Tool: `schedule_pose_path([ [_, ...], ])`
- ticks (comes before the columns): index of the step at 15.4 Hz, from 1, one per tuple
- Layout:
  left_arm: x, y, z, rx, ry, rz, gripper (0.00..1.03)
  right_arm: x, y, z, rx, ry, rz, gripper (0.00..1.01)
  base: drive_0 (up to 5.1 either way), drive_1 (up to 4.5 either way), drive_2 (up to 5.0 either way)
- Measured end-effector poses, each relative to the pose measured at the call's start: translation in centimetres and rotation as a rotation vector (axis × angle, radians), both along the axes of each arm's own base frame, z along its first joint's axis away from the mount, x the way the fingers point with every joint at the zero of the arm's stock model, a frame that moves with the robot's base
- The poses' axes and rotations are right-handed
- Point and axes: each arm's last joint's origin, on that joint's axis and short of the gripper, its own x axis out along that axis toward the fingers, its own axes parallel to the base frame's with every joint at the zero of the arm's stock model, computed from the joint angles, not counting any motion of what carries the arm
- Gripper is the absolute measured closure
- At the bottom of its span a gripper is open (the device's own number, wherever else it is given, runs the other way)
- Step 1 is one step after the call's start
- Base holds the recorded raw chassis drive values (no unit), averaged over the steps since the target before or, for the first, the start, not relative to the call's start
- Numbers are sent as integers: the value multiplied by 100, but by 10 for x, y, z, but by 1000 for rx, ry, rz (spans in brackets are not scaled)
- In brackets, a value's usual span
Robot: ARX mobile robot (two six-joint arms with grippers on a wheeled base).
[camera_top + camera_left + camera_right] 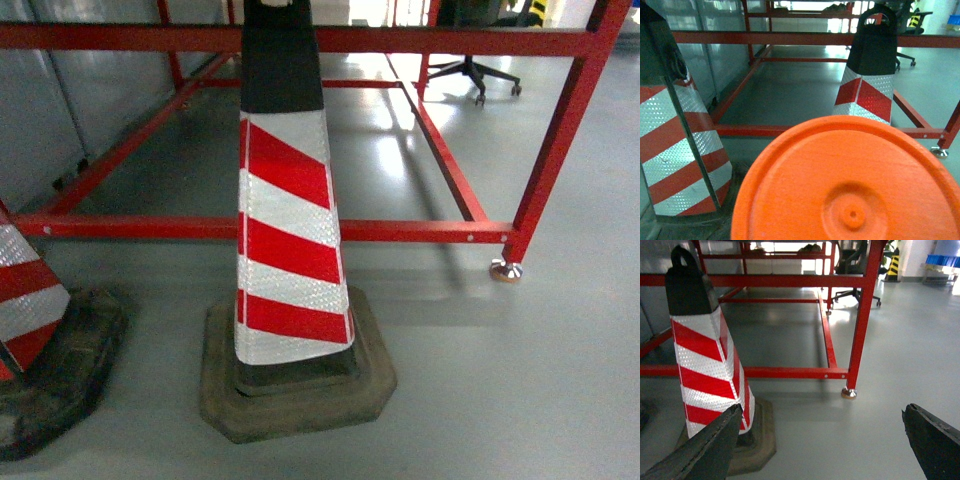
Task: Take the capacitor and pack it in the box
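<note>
An orange round end with a small centre dimple, the capacitor (850,180), fills the lower part of the left wrist view, right where the left gripper's jaws sit. It hangs above the floor and hides the fingers completely. In the right wrist view my right gripper (820,440) is open, its dark fingers (705,450) spread wide over bare grey floor with nothing between them. The box is out of view. Neither gripper shows in the head view.
A red-and-white traffic cone (285,230) on a rubber base stands straight ahead, with a second cone (30,330) at the left. Behind them runs a red metal frame (400,230) with a foot (505,270). An office chair (480,70) stands far back.
</note>
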Motion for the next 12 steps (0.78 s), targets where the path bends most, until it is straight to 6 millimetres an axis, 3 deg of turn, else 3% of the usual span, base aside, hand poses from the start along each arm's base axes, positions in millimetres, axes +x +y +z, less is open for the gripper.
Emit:
schedule_pose_path([
  [12,0,0,0,10,-2,3,59,0,0,0,2,-1,0,3,0,0,0],
])
